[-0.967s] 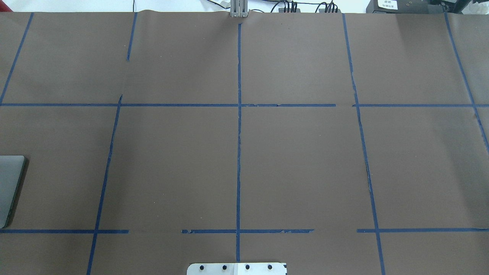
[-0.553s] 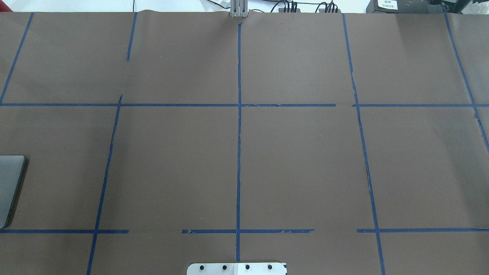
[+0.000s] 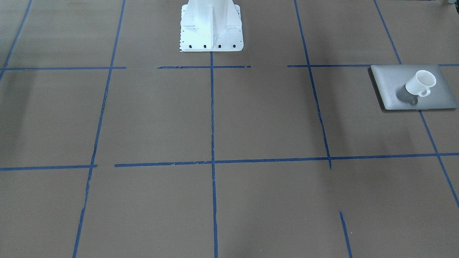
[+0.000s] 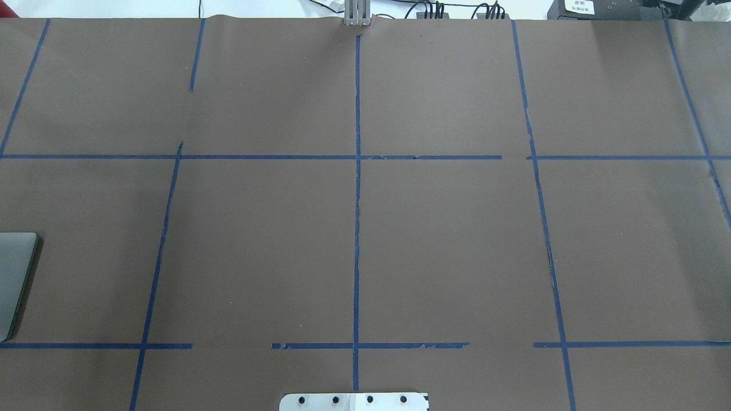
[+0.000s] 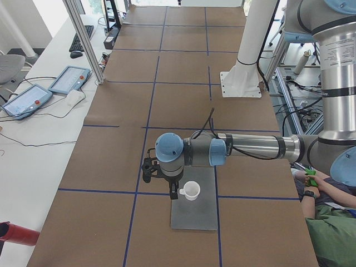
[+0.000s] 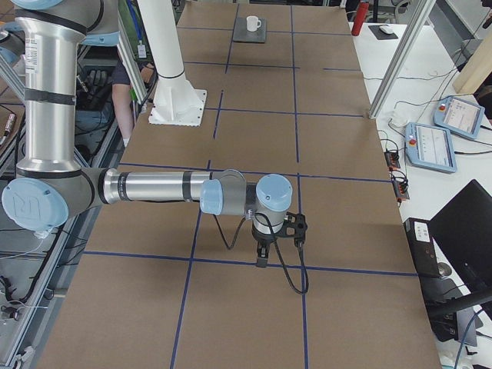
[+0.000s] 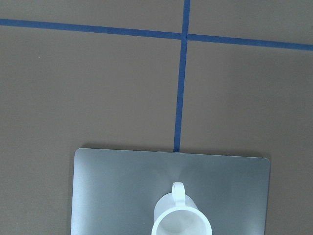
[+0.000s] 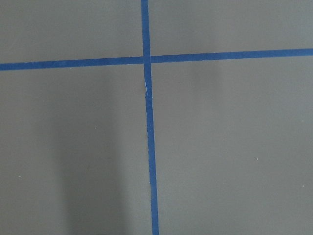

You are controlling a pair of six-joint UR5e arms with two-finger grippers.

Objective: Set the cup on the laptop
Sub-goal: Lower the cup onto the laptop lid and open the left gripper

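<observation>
The white cup (image 3: pixel 420 83) stands upright on the silver-grey laptop (image 3: pixel 391 82), which lies flat on the table. The left wrist view shows the cup (image 7: pixel 182 223) from above on the lid (image 7: pixel 112 191), handle towards the far edge. In the exterior left view my left gripper (image 5: pixel 174 188) hangs just beside the cup (image 5: pixel 191 190), apart from it; I cannot tell whether it is open or shut. My right gripper (image 6: pixel 261 257) hovers over bare table far from the cup (image 6: pixel 253 24); its state cannot be told. Only the laptop's corner (image 4: pixel 14 274) shows overhead.
Brown paper with blue tape grid lines (image 4: pixel 357 228) covers the table. The white robot base (image 3: pixel 211 28) stands at the table's near edge. Tablets (image 6: pixel 434 142) and cables lie on the side bench. A person (image 5: pixel 328 222) sits beside the robot.
</observation>
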